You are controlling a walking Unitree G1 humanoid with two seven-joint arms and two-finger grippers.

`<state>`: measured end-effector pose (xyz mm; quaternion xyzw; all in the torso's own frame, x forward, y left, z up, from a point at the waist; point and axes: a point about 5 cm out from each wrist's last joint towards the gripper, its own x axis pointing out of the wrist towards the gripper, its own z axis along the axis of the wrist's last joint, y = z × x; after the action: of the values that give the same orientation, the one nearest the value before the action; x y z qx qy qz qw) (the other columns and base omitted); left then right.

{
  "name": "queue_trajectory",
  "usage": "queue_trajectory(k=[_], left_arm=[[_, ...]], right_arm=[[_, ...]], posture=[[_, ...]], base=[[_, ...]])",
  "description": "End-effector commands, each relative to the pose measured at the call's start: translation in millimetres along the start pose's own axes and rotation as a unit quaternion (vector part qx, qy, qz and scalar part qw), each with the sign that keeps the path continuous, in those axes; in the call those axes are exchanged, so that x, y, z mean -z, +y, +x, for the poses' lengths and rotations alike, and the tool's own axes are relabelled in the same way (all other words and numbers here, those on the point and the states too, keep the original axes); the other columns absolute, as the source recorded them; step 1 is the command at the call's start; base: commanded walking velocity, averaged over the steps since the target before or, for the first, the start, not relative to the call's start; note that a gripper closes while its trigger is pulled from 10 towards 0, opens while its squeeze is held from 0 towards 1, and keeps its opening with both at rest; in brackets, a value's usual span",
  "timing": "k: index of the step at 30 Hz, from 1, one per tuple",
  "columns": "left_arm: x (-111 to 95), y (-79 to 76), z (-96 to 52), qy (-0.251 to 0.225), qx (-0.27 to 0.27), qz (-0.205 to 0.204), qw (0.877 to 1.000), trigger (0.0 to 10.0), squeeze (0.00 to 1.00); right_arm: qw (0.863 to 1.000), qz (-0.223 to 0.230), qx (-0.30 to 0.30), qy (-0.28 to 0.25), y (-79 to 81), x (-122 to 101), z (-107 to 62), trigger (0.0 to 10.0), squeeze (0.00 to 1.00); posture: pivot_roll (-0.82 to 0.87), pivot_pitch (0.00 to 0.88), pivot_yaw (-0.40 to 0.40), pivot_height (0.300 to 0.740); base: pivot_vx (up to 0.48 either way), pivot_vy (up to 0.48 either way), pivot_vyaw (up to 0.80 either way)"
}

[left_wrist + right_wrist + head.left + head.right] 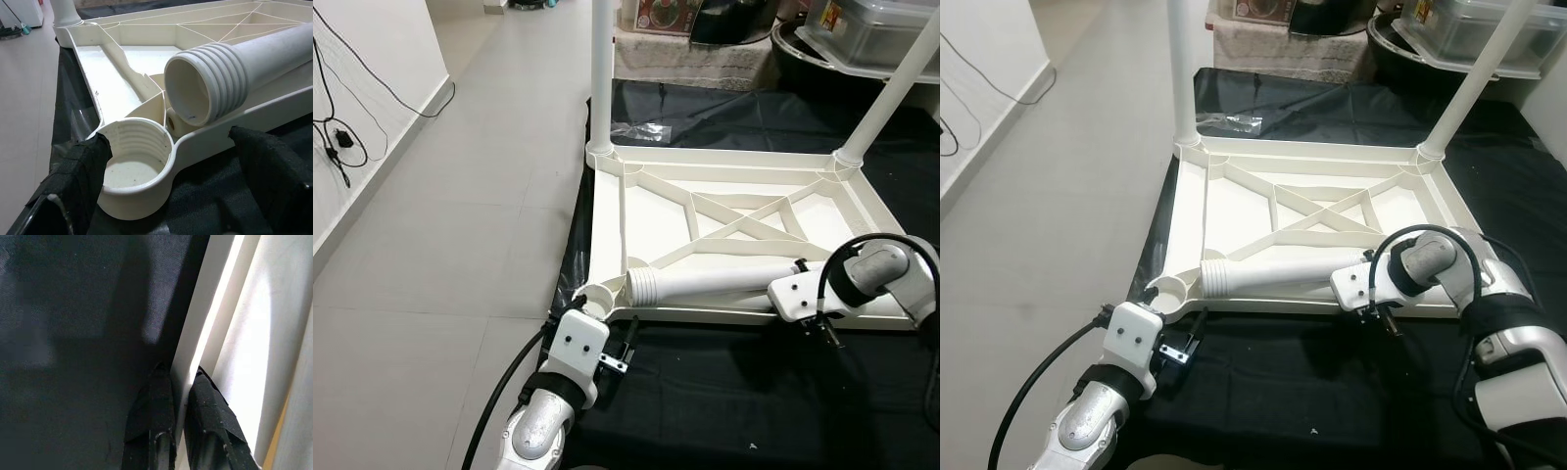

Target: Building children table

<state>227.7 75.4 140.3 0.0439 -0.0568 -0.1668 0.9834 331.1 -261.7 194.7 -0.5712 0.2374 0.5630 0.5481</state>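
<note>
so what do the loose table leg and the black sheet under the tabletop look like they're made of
The loose leg looks like moulded plastic, off-white and matte: it is a hollow tube with moulded thread ridges at its open end. The black sheet under the tabletop is probably a thin woven fabric or a plastic film; it lies in soft creases with a faint sheen.

The white plastic table top (656, 211) lies upside down on a black cloth — its ribs make a big X inside the frame. Two white legs stand straight up in the far corners, the left leg (601, 73) and the right leg (893, 93). A third, loose leg (715, 285) lies flat along the near edge, its ridged open end beside the near left corner. That corner has a round socket (134, 164) with ridges inside — nothing in it.
</note>
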Motion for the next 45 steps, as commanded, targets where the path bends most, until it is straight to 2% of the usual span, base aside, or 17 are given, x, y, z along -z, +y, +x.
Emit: queue_trajectory(k=[1,6,9,10,11,13,14,17,18,23,25,26,30,34,37,40,45], left_arm=[[6,-2.7,-2.6,0.013,0.004,0.0,1.0,10.0,0.0],[7,-3.1,-2.9,0.013,0.005,0.0,1.0,10.0,0.0],[7,-3.3,-3.1,0.013,0.005,0.0,1.0,10.0,0.0],[7,-3.5,-3.0,0.013,0.006,0.0,1.0,10.0,0.0],[7,-3.5,-3.0,0.013,0.006,0.0,1.0,10.0,0.0],[8,-3.6,-2.8,0.013,0.005,-0.001,1.0,10.0,0.0],[8,-3.7,-2.8,0.013,0.005,-0.001,1.0,10.0,0.0],[8,-3.7,-2.8,0.013,0.006,-0.001,1.0,10.0,0.0],[8,-3.5,-2.7,0.013,0.006,-0.001,1.0,10.0,0.0],[8,-3.4,-2.8,0.013,0.006,0.0,1.0,10.0,0.0],[8,-3.4,-2.8,0.013,0.006,0.0,1.0,10.0,0.0],[8,-3.5,-2.8,0.013,0.006,-0.001,1.0,10.0,0.0],[8,-3.4,-2.7,0.013,0.006,-0.001,1.0,10.0,0.0],[7,-3.4,-2.7,0.012,0.006,-0.001,1.0,10.0,0.0],[7,-3.5,-2.7,0.012,0.006,-0.001,1.0,10.0,0.0],[7,-3.7,-2.7,0.012,0.006,-0.001,1.0,10.0,0.0],[6,-3.6,-2.7,0.012,0.006,-0.001,1.0,10.0,0.0]], right_arm=[[0.996,-0.033,-0.08,0.027,18.2,0,26.2,10.0,0.0],[0.994,-0.004,-0.096,0.048,25.2,10,23.5,10.0,0.0],[0.991,0.035,-0.111,0.065,32.3,19,22.0,10.0,0.0],[0.988,0.063,-0.119,0.074,37.8,25,21.5,10.0,0.0],[0.988,0.063,-0.119,0.074,37.8,25,21.5,10.0,0.0],[0.983,0.101,-0.13,0.085,47.0,34,21.6,10.0,0.0],[0.979,0.121,-0.135,0.092,52.5,38,21.9,9.5,0.0],[0.977,0.132,-0.138,0.096,55.7,41,22.2,9.5,0.0],[0.973,0.151,-0.141,0.104,60.5,45,22.2,10.0,0.0],[0.96,0.199,-0.152,0.127,78.0,58,20.6,10.0,0.0],[0.96,0.199,-0.152,0.127,78.0,58,20.6,10.0,0.0],[0.951,0.229,-0.153,0.14,85.7,64,19.2,10.0,0.0],[0.947,0.242,-0.153,0.147,90.5,67,17.9,10.0,0.0],[0.93,0.283,-0.165,0.169,108.1,78,13.4,10.0,0.0],[0.924,0.293,-0.17,0.177,114.0,81,12.3,10.0,0.0],[0.912,0.318,-0.183,0.184,122.3,84,9.8,10.0,0.0],[0.916,0.323,-0.179,0.155,119.9,80,12.2,10.0,0.0]], posture=[[0.05,0.193,-0.053,0.74],[0.05,0.189,-0.051,0.74],[0.05,0.188,-0.049,0.74],[0.05,0.185,-0.052,0.74],[0.05,0.185,-0.052,0.74],[0.05,0.184,-0.05,0.74],[0.05,0.185,-0.05,0.74],[0.05,0.185,-0.05,0.74],[0.05,0.185,-0.051,0.74],[0.05,0.192,-0.048,0.74],[0.05,0.192,-0.048,0.74],[0.05,0.193,-0.05,0.74],[0.05,0.196,-0.049,0.74],[0.05,0.2,-0.047,0.74],[0.05,0.201,-0.046,0.74],[0.05,0.203,-0.045,0.74],[0.05,0.204,-0.045,0.74]], base=[[0.0,0.0,0.0],[0.0,0.0,0.0],[0.0,0.0,0.0],[0.0,0.0,0.0],[0.0,0.0,0.0],[0.0,0.0,0.0],[0.0,0.0,0.0],[0.0,0.0,0.0],[0.0,0.0,0.0],[0.0,0.0,0.0],[0.0,0.0,0.0],[0.0,0.0,0.0],[0.0,0.0,0.0],[0.0,0.0,0.0],[0.0,0.0,0.0],[0.0,0.0,0.0],[0.0,0.0,0.0]])
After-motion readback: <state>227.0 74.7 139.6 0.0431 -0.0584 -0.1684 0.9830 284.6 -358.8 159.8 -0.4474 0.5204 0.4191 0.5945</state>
